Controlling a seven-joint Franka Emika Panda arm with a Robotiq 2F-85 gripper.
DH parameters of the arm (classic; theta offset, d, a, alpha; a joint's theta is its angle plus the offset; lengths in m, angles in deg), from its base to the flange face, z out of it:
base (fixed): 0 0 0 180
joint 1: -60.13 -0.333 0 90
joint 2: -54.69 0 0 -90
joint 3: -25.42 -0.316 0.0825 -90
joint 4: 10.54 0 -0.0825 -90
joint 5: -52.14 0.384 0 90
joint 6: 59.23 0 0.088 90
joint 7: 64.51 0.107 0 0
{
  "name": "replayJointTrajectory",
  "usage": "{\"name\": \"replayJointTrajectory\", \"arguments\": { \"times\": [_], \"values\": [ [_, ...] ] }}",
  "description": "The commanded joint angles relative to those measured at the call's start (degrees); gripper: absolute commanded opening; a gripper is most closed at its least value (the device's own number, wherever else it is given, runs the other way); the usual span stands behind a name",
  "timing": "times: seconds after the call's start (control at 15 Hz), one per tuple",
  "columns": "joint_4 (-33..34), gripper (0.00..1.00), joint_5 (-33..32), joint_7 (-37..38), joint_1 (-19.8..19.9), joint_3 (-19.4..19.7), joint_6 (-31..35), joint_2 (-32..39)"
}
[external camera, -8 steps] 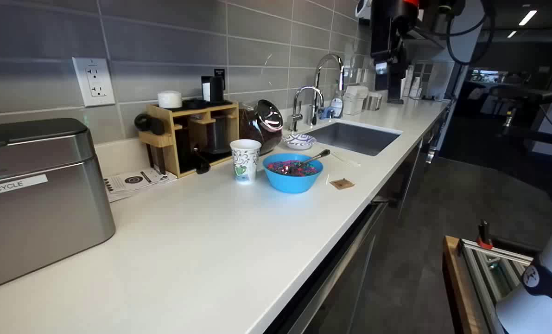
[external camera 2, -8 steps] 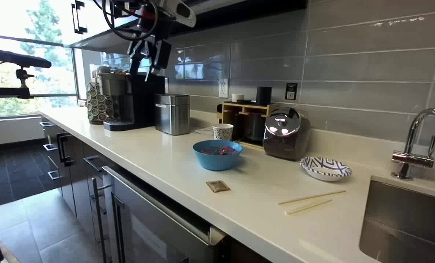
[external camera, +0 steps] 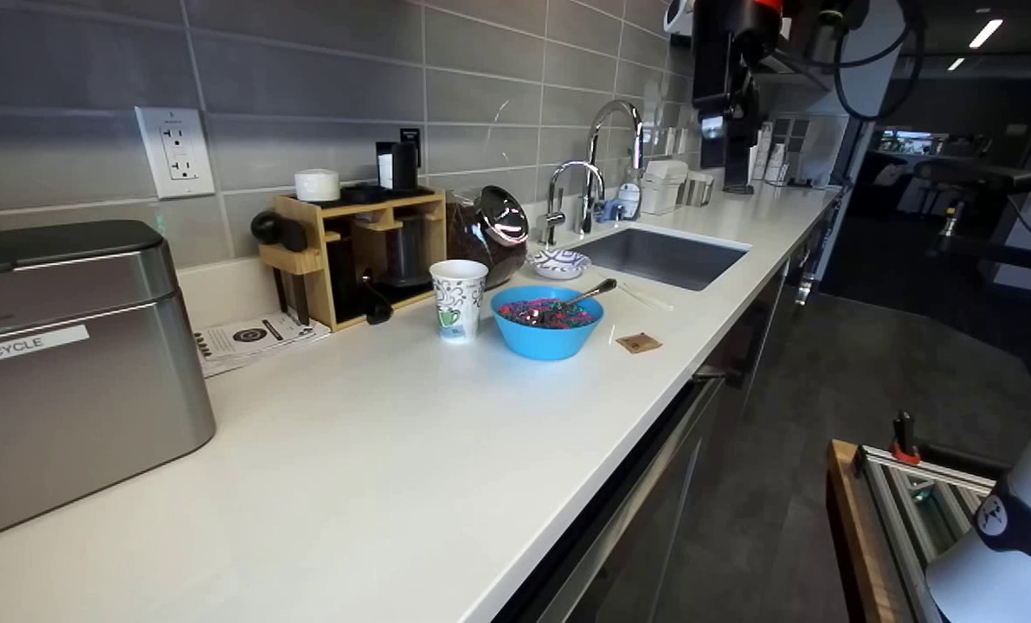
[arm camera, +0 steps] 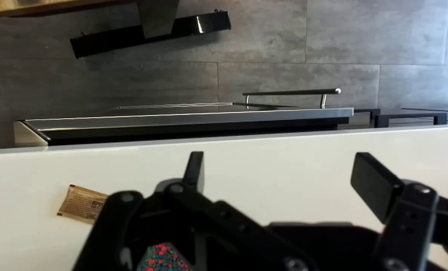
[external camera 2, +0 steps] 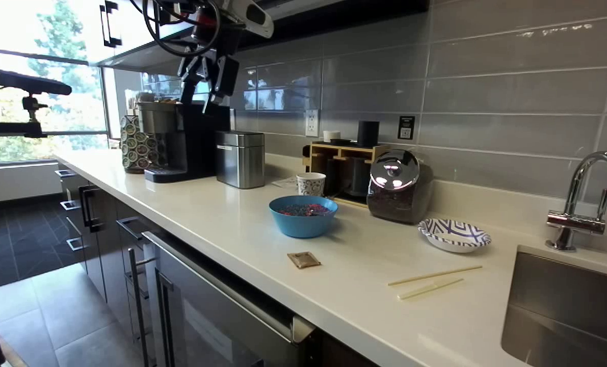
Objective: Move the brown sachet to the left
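The brown sachet [external camera: 639, 343] lies flat on the white counter, beside the blue bowl [external camera: 546, 339] and near the counter's front edge. It also shows in an exterior view [external camera 2: 304, 260], nearer the front edge than the bowl. In the wrist view the sachet [arm camera: 81, 205] is at the left, its right end partly hidden behind a gripper finger. My gripper [arm camera: 280, 177] is open, with nothing between its fingers. It hangs well above the counter in both exterior views [external camera 2: 205, 94], away from the sachet.
A white paper cup [external camera: 459, 303] stands by the bowl, which holds colourful bits and a spoon. Two thin sticks [external camera 2: 433, 283], a patterned paper bowl [external camera 2: 453, 237] and a sink [external camera 2: 563, 306] lie along the counter. A steel recycle bin [external camera 2: 240, 160] and a coffee machine [external camera 2: 201, 142] stand further along.
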State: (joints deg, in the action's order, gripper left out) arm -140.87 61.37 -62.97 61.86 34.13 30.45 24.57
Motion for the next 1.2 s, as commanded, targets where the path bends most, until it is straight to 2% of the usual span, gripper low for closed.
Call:
{"name": "replayJointTrajectory", "arguments": {
  "times": [0.0,1.07,1.13],
  "values": [
    [0.17,1.00,0.50,-0.60,1.55,-1.20,-0.26,0.18],
    [0.17,1.00,0.50,-0.60,1.55,-1.20,-0.26,0.18],
    [-0.06,1.00,-0.32,0.99,2.17,-1.70,2.39,1.10]
  ]
}}
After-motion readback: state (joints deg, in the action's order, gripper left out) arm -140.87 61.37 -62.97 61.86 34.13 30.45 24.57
